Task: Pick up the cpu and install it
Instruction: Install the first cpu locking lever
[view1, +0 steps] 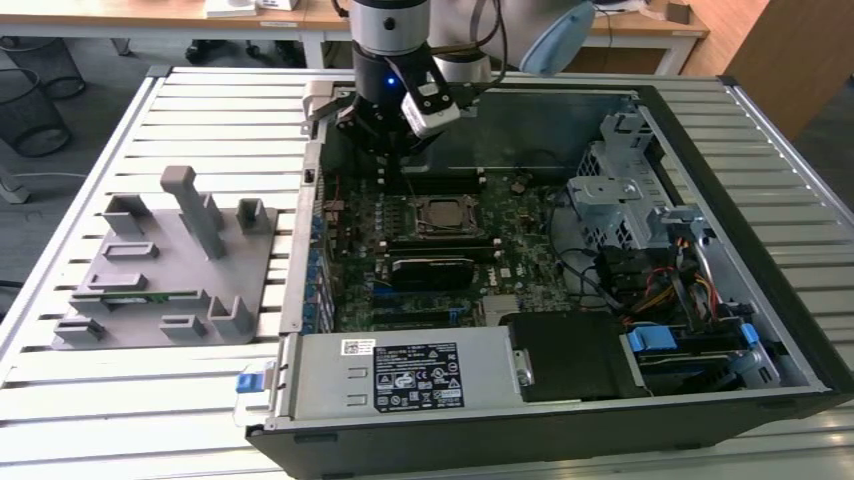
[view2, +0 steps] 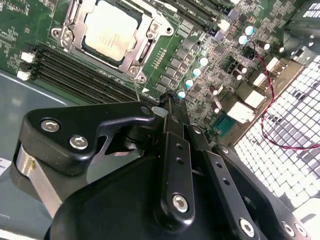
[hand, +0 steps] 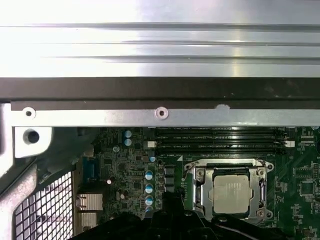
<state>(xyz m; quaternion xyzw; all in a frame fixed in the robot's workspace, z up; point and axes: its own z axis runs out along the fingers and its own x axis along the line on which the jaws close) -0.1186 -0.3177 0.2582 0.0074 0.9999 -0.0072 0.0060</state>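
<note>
The cpu (view1: 441, 213) lies flat in the motherboard socket inside the open computer case (view1: 781, 330), its silvery top (view2: 111, 30) framed by the metal bracket. It also shows in the first wrist view (hand: 231, 192). My gripper (view1: 387, 170) hangs over the board's far part, just beyond the socket and towards the exterior view's left. In the second wrist view its black fingers (view2: 172, 130) lie together, so the gripper (view2: 166, 106) is shut, with nothing seen between them. A thin socket lever (view2: 137, 87) ends close to the tips; contact cannot be told.
A grey parts fixture (view1: 160, 260) lies on the slatted table at the exterior view's left, with a green memory stick (view1: 134, 295) in it. Inside the case are the power supply (view1: 400, 375), a drive cage (view1: 614, 195) and cables (view1: 667, 290). Memory slots (hand: 220, 140) flank the socket.
</note>
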